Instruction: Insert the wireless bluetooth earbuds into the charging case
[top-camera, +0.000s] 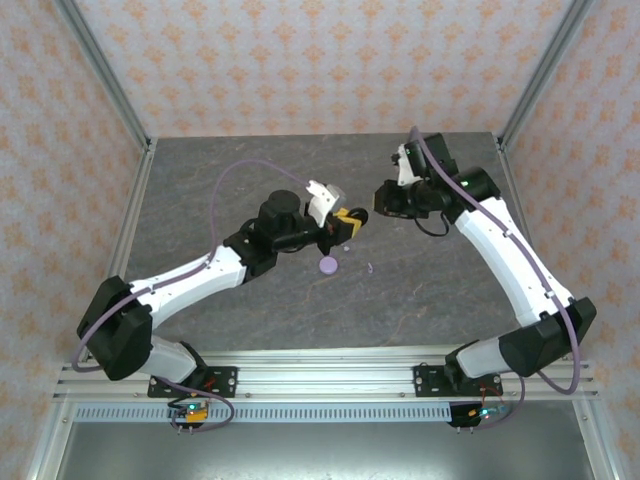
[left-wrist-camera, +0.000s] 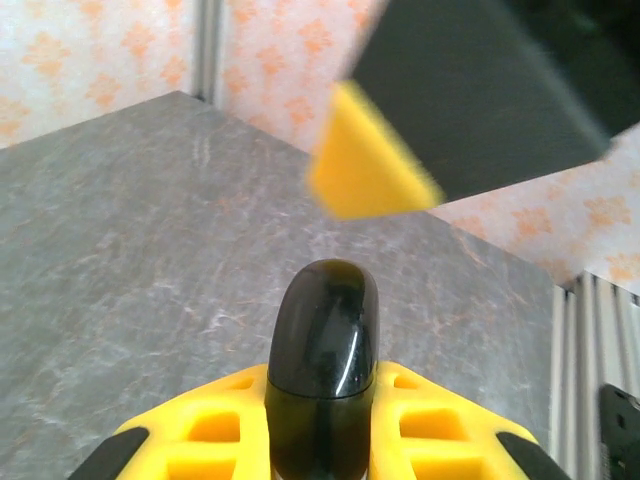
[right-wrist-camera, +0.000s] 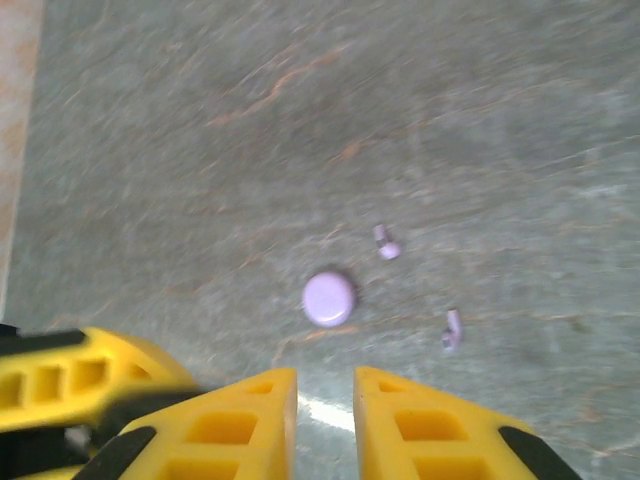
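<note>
Bottom centre of the right wrist view, your right claw (right-wrist-camera: 326, 415) stands slightly spread over the worktop (right-wrist-camera: 200, 150); beyond lie a lavender disc (right-wrist-camera: 328, 298) and two lavender earbuds (right-wrist-camera: 387, 245). Mid-frame from above, your left claw (top-camera: 348, 224) pinches a black case (left-wrist-camera: 322, 370).
</note>
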